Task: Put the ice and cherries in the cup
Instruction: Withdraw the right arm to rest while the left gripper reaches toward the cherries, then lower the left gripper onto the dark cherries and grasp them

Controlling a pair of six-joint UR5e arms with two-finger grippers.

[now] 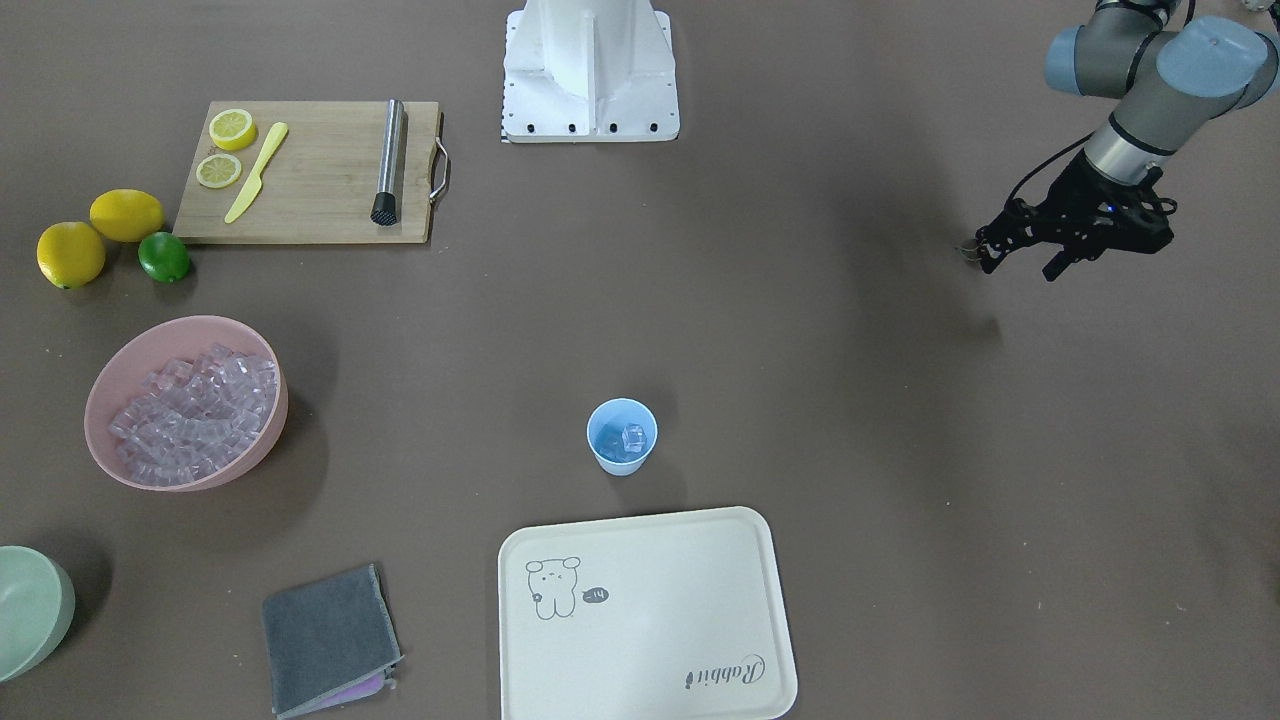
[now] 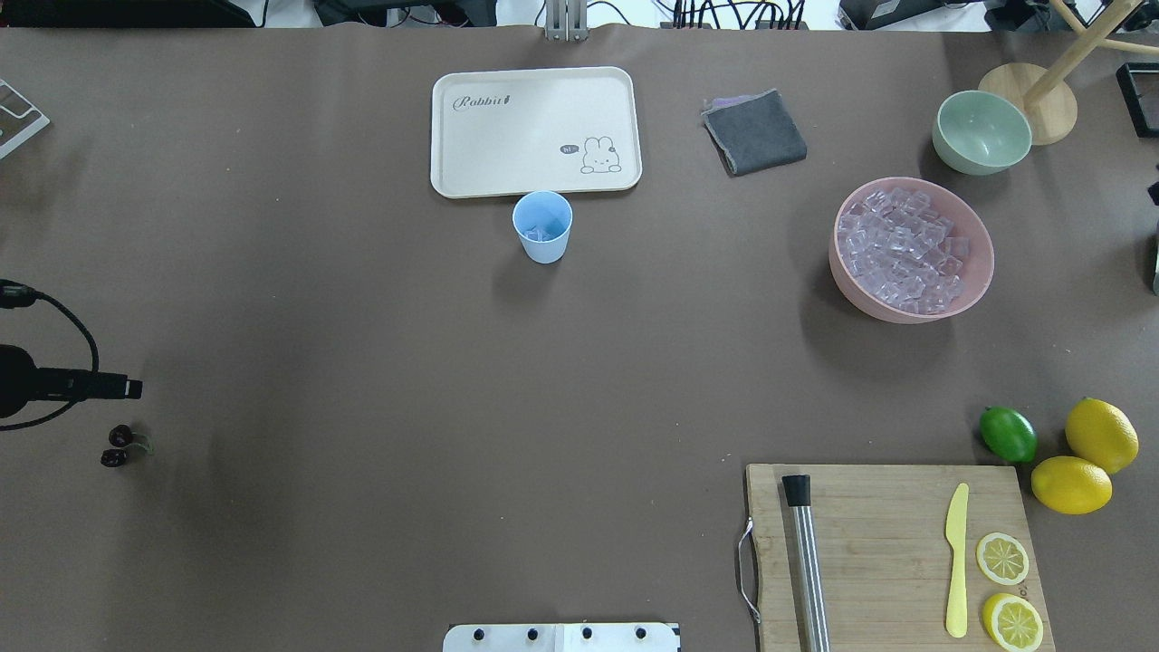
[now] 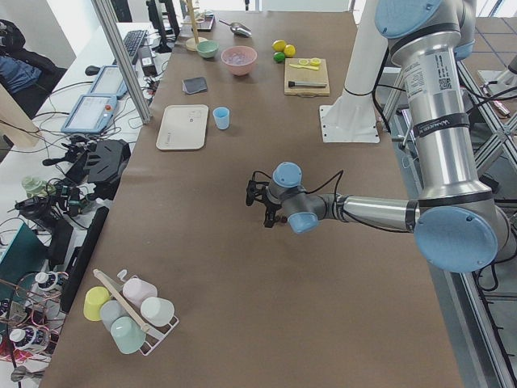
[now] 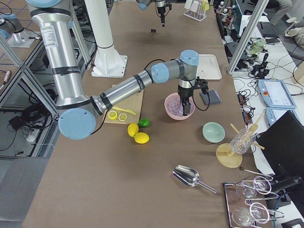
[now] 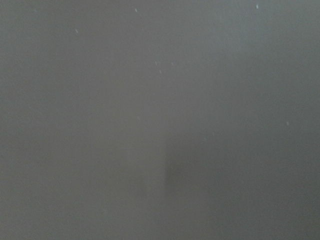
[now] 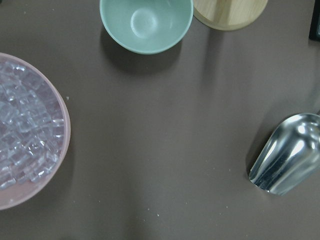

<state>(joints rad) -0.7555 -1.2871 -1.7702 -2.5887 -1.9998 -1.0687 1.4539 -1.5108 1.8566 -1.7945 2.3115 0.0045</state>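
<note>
The light-blue cup (image 1: 621, 436) stands upright mid-table next to the tray and holds at least one ice cube (image 1: 633, 437); it also shows in the overhead view (image 2: 542, 226). More ice (image 1: 190, 405) fills the pink bowl (image 1: 262, 425). The cherries (image 2: 118, 447) lie on the table at the far left of the overhead view. My left gripper (image 1: 1018, 268) hovers beside and above them, open and empty. My right gripper (image 4: 186, 107) shows only in the exterior right view, high near the pink bowl (image 4: 178, 113); I cannot tell whether it is open or shut.
A cream tray (image 1: 640, 620) lies beside the cup. A grey cloth (image 1: 330, 640), a pale green bowl (image 1: 30, 610), a metal scoop (image 6: 287, 155), a lime (image 1: 164, 257), lemons (image 1: 70, 254) and a cutting board (image 1: 310, 170) with knife and muddler are around.
</note>
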